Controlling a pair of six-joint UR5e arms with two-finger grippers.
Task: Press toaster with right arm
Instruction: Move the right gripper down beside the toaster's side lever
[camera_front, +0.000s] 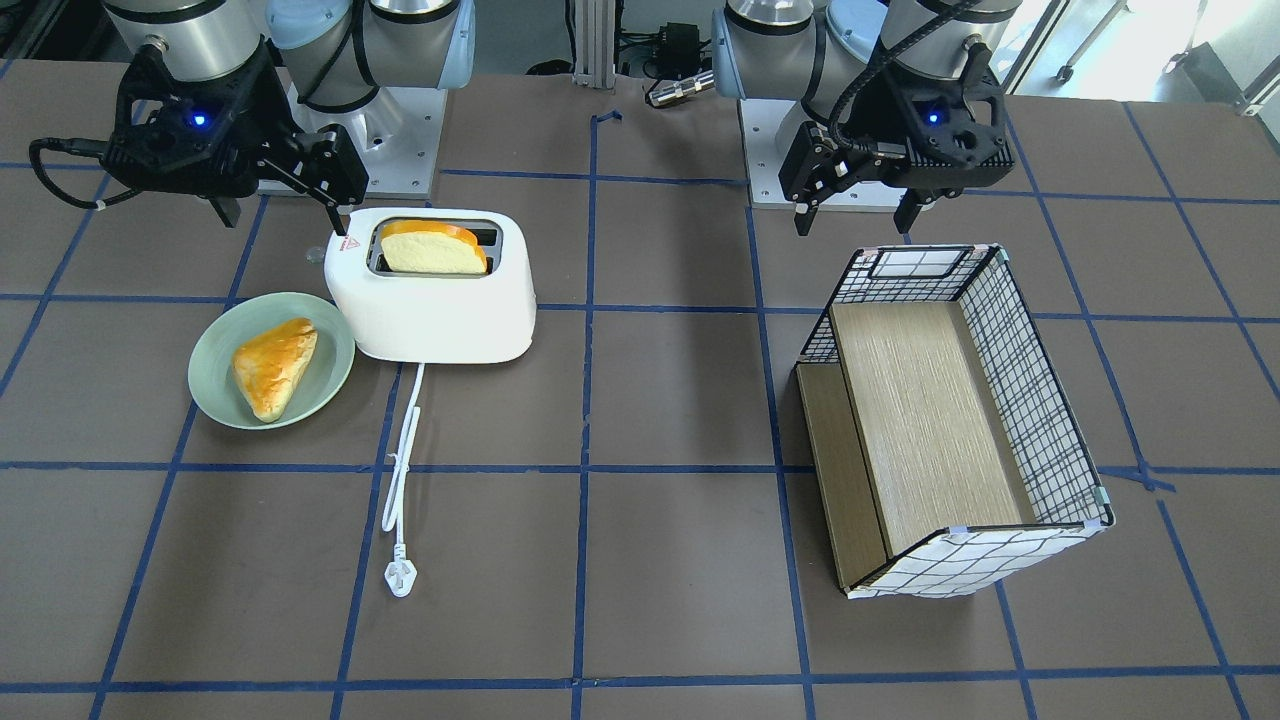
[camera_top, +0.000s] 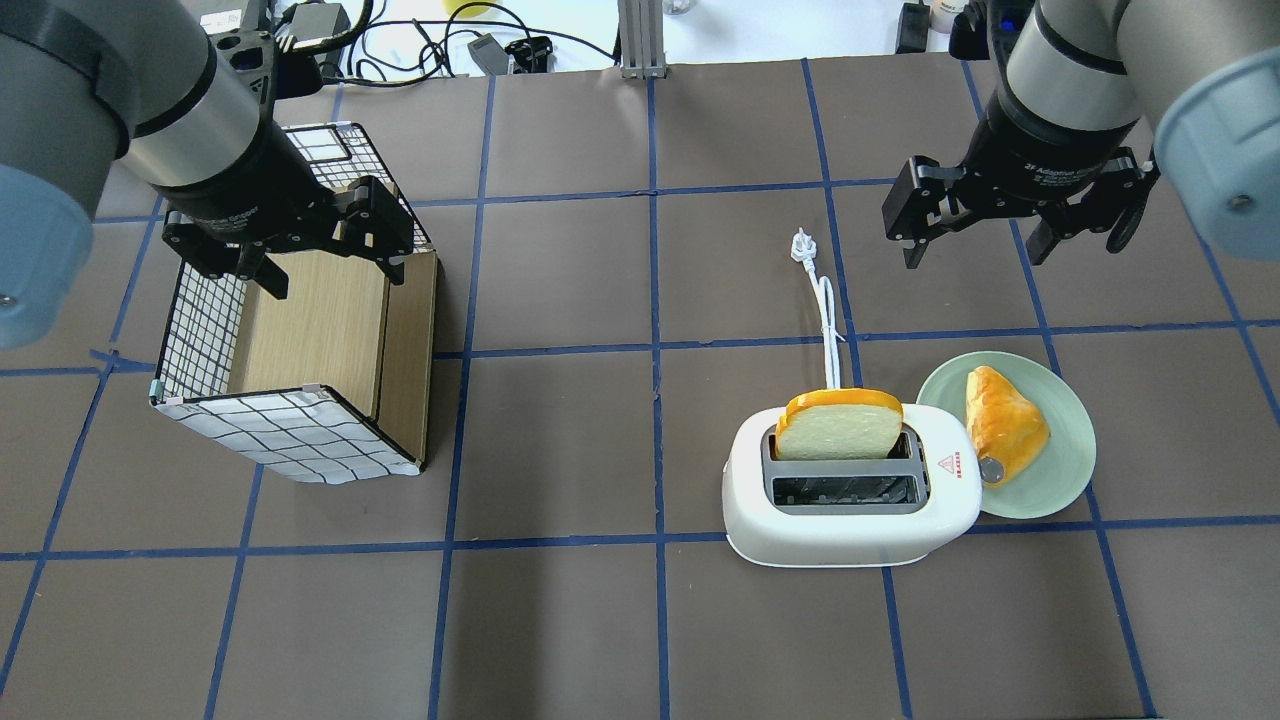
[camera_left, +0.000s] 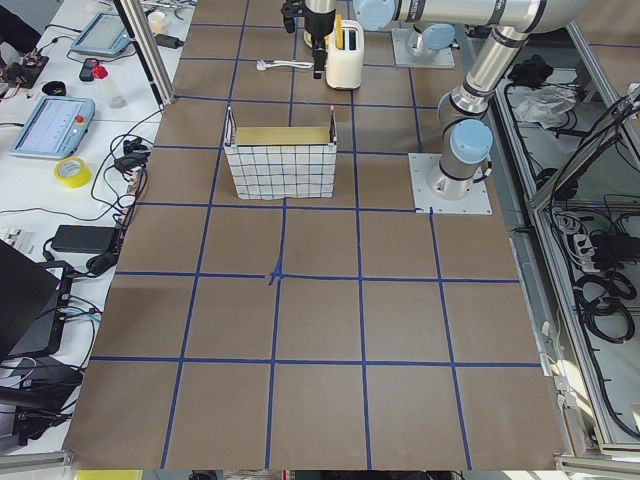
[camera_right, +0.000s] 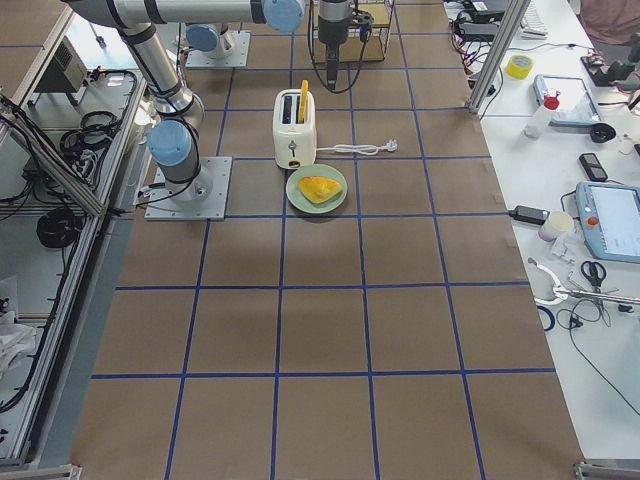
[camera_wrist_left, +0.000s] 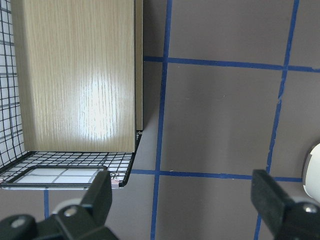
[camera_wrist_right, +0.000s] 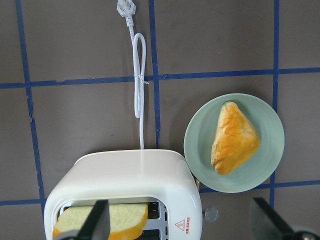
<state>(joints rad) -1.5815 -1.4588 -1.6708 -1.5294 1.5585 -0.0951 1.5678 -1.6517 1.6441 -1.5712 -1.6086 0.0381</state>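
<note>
The white two-slot toaster (camera_front: 440, 310) stands on the table with a bread slice (camera_front: 430, 250) upright in one slot. It also shows in the overhead view (camera_top: 850, 525) and in the right wrist view (camera_wrist_right: 135, 175). Its white cord (camera_front: 405, 440) runs away from the robot and ends in a plug (camera_front: 400, 577). My right gripper (camera_front: 285, 220) (camera_top: 975, 255) is open and empty. It hangs in the air above the toaster's plate-side end and does not touch it. My left gripper (camera_front: 855, 228) (camera_top: 335, 282) is open and empty above the basket.
A green plate (camera_front: 325, 350) (camera_top: 1060, 450) with a piece of bread (camera_front: 275, 365) touches the toaster's end on my right. A grid-patterned basket (camera_front: 1030, 400) (camera_top: 290, 430) with a wooden insert lies on its side on my left. Blue tape lines cross the brown table.
</note>
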